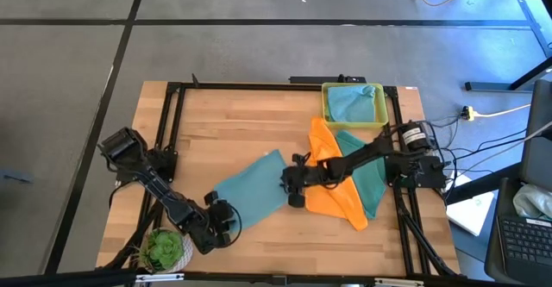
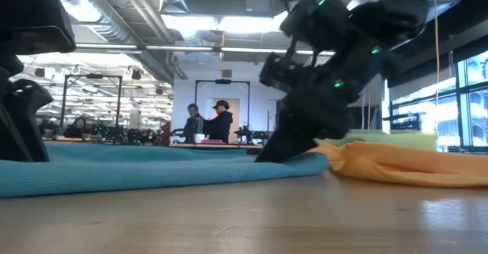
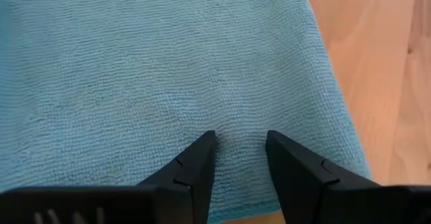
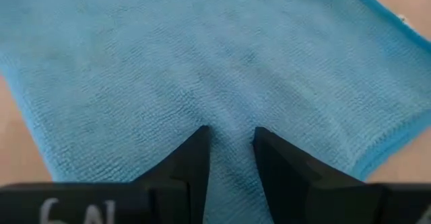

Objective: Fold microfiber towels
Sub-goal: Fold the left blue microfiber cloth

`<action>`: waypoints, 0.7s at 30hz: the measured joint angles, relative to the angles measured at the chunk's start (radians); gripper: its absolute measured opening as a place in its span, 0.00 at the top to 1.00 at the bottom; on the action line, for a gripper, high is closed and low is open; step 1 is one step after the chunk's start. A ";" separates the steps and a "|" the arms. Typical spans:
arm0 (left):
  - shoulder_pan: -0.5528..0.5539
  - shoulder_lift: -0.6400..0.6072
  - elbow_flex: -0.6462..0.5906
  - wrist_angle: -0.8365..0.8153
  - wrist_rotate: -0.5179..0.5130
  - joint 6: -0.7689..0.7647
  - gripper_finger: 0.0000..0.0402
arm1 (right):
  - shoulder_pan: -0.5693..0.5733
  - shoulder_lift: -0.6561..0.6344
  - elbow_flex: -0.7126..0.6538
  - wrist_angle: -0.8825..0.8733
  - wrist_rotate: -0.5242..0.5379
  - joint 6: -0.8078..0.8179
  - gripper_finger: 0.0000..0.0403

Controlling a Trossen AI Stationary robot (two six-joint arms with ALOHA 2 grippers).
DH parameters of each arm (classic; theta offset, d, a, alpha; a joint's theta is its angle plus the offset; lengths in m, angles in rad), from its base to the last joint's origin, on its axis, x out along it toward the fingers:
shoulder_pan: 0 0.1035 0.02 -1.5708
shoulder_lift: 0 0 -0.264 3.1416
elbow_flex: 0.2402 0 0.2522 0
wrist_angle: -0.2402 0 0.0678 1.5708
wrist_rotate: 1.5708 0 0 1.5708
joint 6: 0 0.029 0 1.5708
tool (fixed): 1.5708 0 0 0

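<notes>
The left claw point(image 3: 239, 163) sat low at the near-left end of the light blue towel point(image 1: 248, 186), its two dark fingers point(image 3: 195, 167) pinched on a fold of the cloth with only a narrow gap between them. The right claw point(image 4: 229, 160) gripped the same towel at its opposite end, near the middle of the table point(image 1: 259, 115), fingers point(image 4: 192, 163) likewise closed on the nap with a sliver of blue between them. From table height that arm came down from above, and its tip met the towel's edge right beside the orange cloth.

The light blue towel lay flat and slantwise between the two claws, its far corner pointing toward the table's middle. Just to its right, under the right arm, the orange towel point(image 1: 332, 192) was spread out, overlapping a teal towel point(image 1: 369, 179) that reached toward the table's right edge. Behind these, at the far right corner, a yellow tray point(image 1: 326, 106) held another light blue cloth point(image 1: 354, 104) bunched inside. A small potted plant point(image 1: 164, 250) stood at the near-left corner, close to the left arm. Across the room, two people point(image 2: 210, 123) stood by a doorway.
</notes>
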 joint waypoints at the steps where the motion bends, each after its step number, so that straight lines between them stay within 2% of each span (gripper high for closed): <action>1: -0.002 0.003 0.000 0.000 -0.009 -0.016 0.67 | -0.021 0.005 0.000 0.012 -0.017 -0.025 0.70; 6: 0.008 0.027 0.000 0.025 -0.062 -0.070 0.67 | -0.126 0.018 -0.002 0.084 -0.070 -0.130 0.70; 10: 0.035 0.061 0.000 0.125 -0.100 -0.077 0.67 | -0.197 0.020 -0.003 0.113 -0.071 -0.201 0.70; 15: 0.070 0.084 0.007 0.280 -0.062 0.025 0.67 | -0.233 -0.009 -0.005 0.102 -0.171 -0.258 0.70; 18: 0.074 0.067 0.057 0.206 -0.027 0.109 0.67 | -0.202 -0.084 -0.004 0.109 -0.200 -0.256 0.70; 21: 0.069 0.027 0.142 0.019 -0.033 0.152 0.67 | -0.134 -0.166 -0.003 0.116 -0.215 -0.253 0.70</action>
